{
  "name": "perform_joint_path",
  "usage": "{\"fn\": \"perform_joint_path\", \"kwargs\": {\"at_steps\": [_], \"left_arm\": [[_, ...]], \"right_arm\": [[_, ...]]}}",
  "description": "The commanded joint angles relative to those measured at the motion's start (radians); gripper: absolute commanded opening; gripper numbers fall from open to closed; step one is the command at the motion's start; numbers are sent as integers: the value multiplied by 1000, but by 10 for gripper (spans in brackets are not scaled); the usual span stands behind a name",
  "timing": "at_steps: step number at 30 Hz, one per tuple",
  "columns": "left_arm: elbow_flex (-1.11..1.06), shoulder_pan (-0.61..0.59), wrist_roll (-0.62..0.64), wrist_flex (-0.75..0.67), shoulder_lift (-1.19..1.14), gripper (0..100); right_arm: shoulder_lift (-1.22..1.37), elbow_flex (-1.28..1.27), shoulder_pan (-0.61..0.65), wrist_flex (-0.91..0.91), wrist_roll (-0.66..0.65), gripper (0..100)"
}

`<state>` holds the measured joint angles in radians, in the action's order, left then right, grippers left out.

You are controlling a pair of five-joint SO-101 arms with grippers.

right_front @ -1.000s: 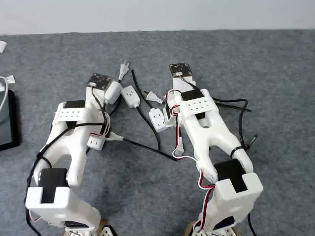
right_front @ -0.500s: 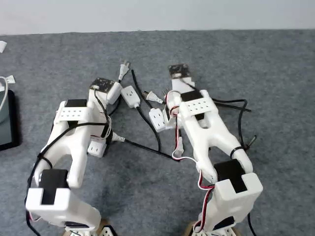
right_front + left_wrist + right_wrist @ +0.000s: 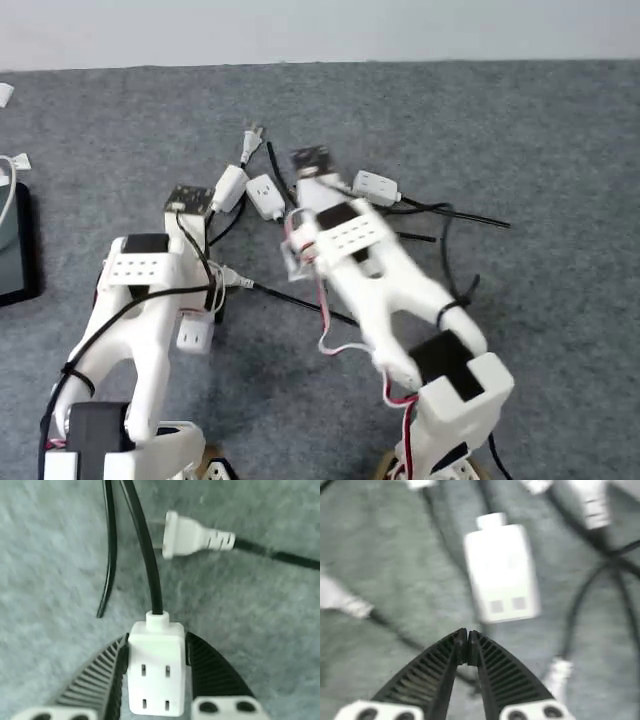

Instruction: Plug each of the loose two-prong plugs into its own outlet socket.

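Note:
My left gripper is shut on a white outlet socket block whose black cord runs away from me. In the high view this block sits under the left arm. A loose white two-prong plug lies just beyond it on the grey carpet, also seen as the plug. My right gripper is shut with nothing in it, hovering above another white socket block. More socket blocks and a plug lie at the back.
Black cords cross the carpet between and to the right of the arms. A dark flat device lies at the left edge. A pale wall bounds the far side.
The left arm has drawn back toward its base with the socket block. The right arm has swung left, and a socket block now shows to its right with the cords shifted.

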<state>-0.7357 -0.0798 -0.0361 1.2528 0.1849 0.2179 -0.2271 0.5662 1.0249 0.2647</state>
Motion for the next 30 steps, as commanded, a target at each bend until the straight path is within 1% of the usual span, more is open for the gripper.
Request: {"fn": "perform_joint_path", "kwargs": {"at_steps": [1,5,9,13,18,21,24,30], "left_arm": [[-28,12,25,-28,41,27],[-41,14,29,-58,41,26],[-42,34,78,-60,41,26],[-42,34,78,-71,41,26],[-42,34,81,-81,41,26],[-42,34,81,-86,41,26],[-48,31,81,-110,38,26],[-53,34,83,-118,38,26]], "right_arm": [[-41,-9,74,-19,51,9],[35,-9,77,-56,46,9],[74,68,67,28,49,9],[77,72,67,36,49,9],[5,68,67,81,51,9],[-61,-15,81,58,48,9],[-65,-72,117,27,49,9],[-51,-75,114,21,51,9]]}}
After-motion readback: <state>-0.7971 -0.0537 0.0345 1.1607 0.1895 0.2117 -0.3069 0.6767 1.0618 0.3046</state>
